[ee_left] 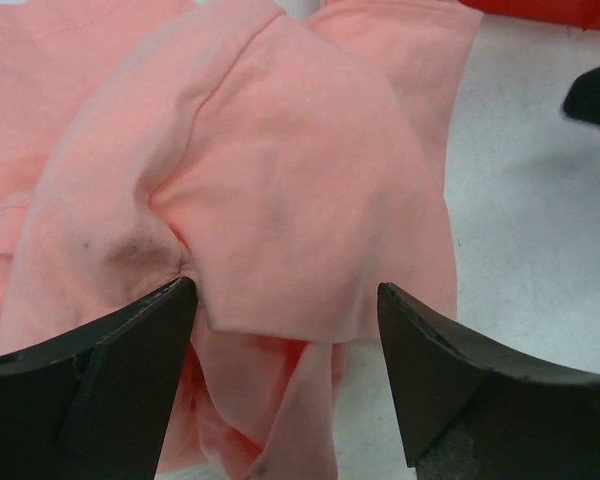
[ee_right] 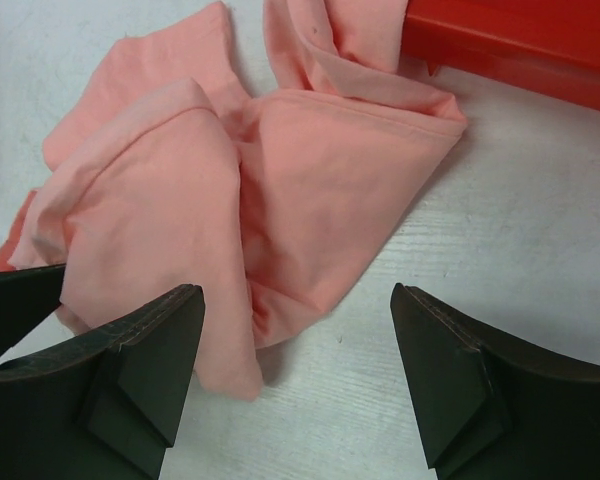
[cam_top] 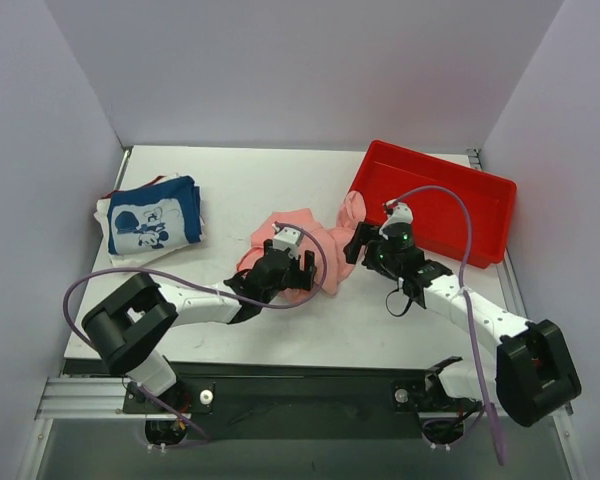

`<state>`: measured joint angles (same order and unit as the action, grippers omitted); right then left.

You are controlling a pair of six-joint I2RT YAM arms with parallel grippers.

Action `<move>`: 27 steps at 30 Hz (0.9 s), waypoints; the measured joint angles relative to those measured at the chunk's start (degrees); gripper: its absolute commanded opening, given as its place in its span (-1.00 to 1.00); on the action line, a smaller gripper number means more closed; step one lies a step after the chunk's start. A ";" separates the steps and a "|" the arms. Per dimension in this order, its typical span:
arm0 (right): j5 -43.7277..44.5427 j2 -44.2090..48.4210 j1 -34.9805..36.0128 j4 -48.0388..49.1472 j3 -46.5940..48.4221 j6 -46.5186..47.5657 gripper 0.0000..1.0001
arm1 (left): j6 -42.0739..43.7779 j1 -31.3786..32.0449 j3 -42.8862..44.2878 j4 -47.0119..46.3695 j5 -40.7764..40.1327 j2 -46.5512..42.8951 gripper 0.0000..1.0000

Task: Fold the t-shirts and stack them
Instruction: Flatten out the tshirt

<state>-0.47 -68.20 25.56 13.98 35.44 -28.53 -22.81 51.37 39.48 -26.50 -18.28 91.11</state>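
Observation:
The salmon-pink t-shirt [cam_top: 315,240] lies crumpled mid-table, one end reaching the red tray. My left gripper [cam_top: 283,268] is open low over its near-left part; in the left wrist view a raised fold of the pink cloth [ee_left: 290,200] sits between the spread fingers [ee_left: 285,300], not pinched. My right gripper [cam_top: 363,246] is open at the shirt's right side; in the right wrist view the pink shirt [ee_right: 310,170] lies ahead, its near edge between the jaws [ee_right: 298,300]. The navy shirt with a white mouse print [cam_top: 154,220] lies folded at far left on white and red cloth.
The red plastic tray [cam_top: 485,195] stands at the back right, its wall close to the pink shirt in the right wrist view [ee_right: 520,50]. Purple cables loop over both arms. Grey walls enclose the table on three sides.

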 measured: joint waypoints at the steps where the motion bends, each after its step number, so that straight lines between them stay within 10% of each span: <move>1: -0.39 -1.11 0.00 0.39 0.02 -0.04 0.54 | -0.02 -0.15 0.02 -0.52 -0.02 0.07 0.59; 24: -1.73 -26.18 -0.02 2.29 10.38 -0.42 0.50 | -3.82 -10.58 0.09 -10.47 11.98 4.68 0.34; 27: -2.03 -28.24 -0.02 2.27 11.69 -0.39 0.26 | -4.15 -10.62 0.11 -10.78 13.31 5.84 0.15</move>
<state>-2.50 -96.44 25.54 16.25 47.13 -28.93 -26.96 40.75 39.59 -37.28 -4.97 96.95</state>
